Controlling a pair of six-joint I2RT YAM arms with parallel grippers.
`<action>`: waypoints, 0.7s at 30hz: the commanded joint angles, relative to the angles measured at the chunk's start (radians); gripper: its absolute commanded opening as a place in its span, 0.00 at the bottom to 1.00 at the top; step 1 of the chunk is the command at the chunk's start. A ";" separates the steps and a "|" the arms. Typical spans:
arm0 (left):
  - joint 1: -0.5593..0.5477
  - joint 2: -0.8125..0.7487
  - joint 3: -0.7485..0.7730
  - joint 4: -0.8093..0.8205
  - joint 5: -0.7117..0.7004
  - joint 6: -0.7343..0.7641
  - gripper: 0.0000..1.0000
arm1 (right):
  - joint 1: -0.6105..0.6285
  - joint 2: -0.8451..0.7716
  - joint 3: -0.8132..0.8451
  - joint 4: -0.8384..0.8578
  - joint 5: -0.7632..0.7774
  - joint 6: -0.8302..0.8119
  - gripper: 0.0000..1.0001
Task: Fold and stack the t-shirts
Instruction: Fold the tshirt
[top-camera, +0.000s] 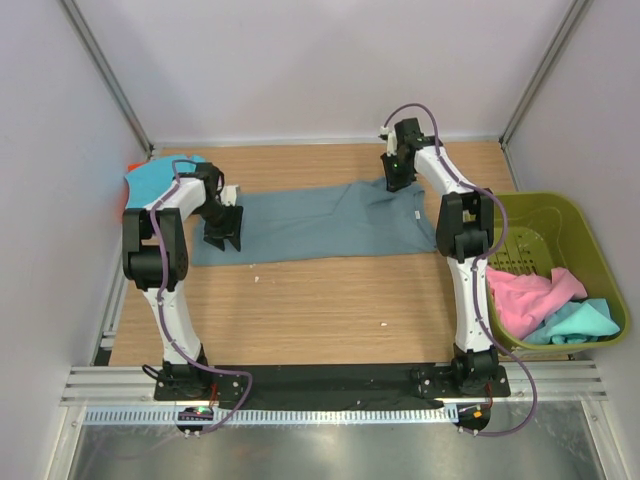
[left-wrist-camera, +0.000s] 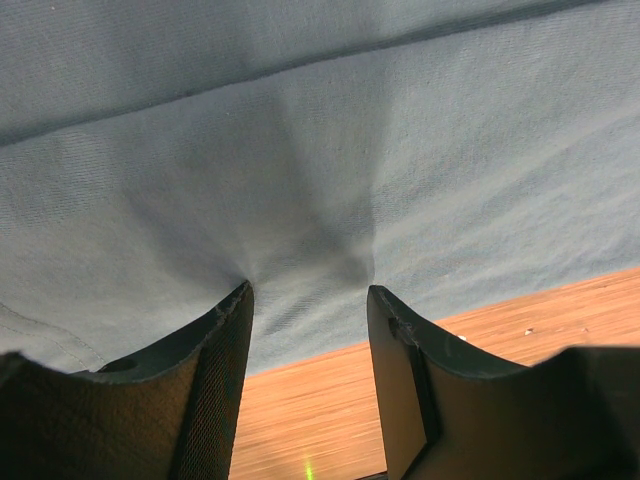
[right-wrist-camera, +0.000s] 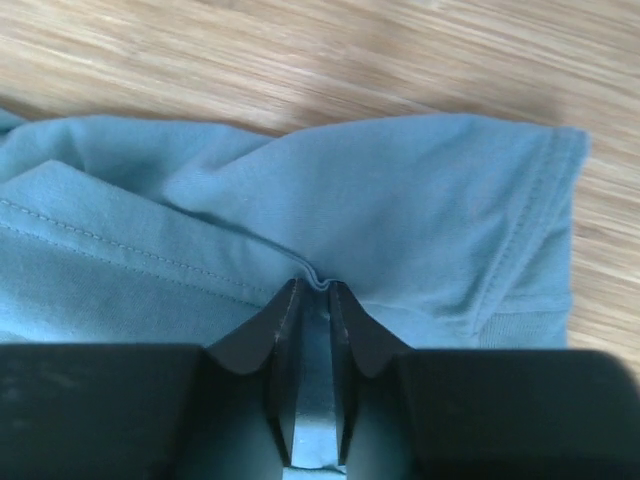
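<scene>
A large slate blue-grey t-shirt (top-camera: 320, 222) lies spread flat across the far half of the wooden table. My left gripper (top-camera: 224, 232) stands at its left end. In the left wrist view, the gripper (left-wrist-camera: 310, 290) is open, with its fingertips pressed onto the cloth (left-wrist-camera: 320, 150), which puckers between them. My right gripper (top-camera: 397, 180) is at the shirt's far right edge. In the right wrist view, it (right-wrist-camera: 312, 285) is shut on a pinched fold of the shirt (right-wrist-camera: 400, 200) near a hemmed sleeve.
An olive-green basket (top-camera: 540, 200) at the right holds a pink shirt (top-camera: 525, 295) and a turquoise shirt (top-camera: 580, 322). Another turquoise shirt (top-camera: 160, 180) lies at the far left with some orange (top-camera: 133, 165) behind it. Walls enclose the table on three sides.
</scene>
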 joint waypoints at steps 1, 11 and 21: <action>-0.011 0.068 -0.013 0.045 -0.002 0.009 0.51 | -0.001 -0.006 0.008 -0.004 -0.049 0.017 0.16; -0.011 0.072 -0.010 0.047 -0.001 0.006 0.51 | 0.001 -0.009 0.148 0.014 -0.040 -0.016 0.01; -0.011 0.087 0.013 0.036 0.008 0.001 0.51 | 0.013 0.029 0.211 0.045 0.024 -0.027 0.21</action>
